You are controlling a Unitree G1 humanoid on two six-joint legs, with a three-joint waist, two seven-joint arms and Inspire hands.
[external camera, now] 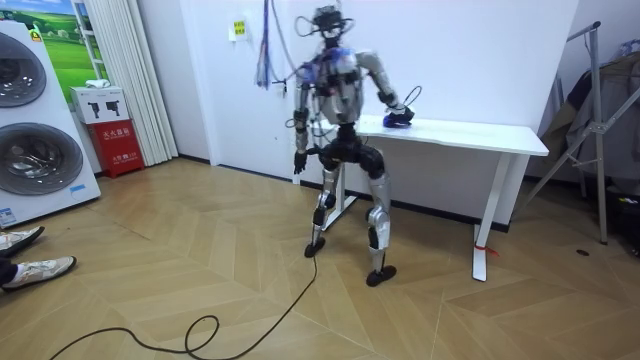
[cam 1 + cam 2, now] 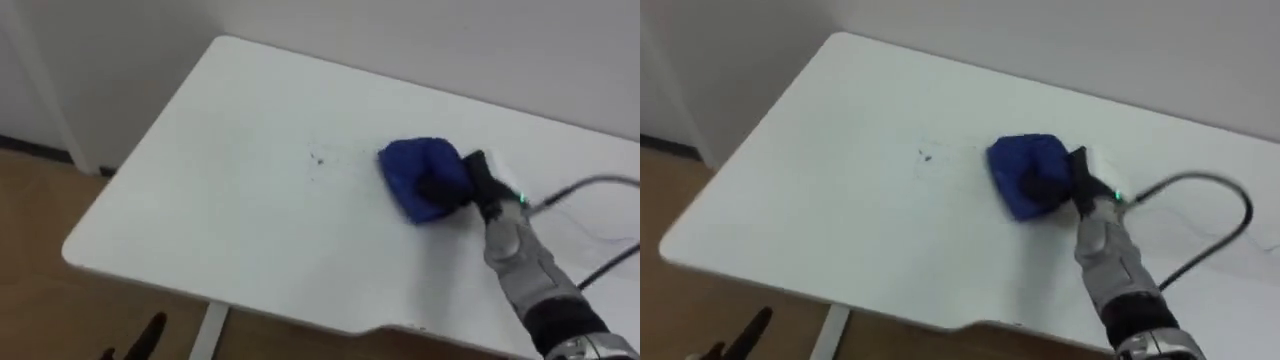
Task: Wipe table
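Observation:
A bunched blue cloth (image 2: 420,175) lies right of the middle of the white table (image 2: 220,200), with my right hand (image 2: 470,185) on it from the right. Its dark fingers are curled into the cloth. A small dark mark (image 2: 316,158) sits on the tabletop just left of the cloth. My left hand (image 2: 150,335) hangs low beyond the table's near left edge, fingers relaxed. In the room view I stand at the left end of the table (image 1: 470,135), leaning over it, with the right hand (image 1: 405,112) and cloth (image 1: 398,118) on top and the left hand (image 1: 297,160) down at my side.
The table stands against a white wall, and its near edge (image 2: 300,310) runs well below the cloth. Wooden floor (image 2: 40,220) lies to the left. In the room view, washing machines (image 1: 35,130) and a red box (image 1: 118,145) are at the left, and a metal stand (image 1: 600,130) at the right.

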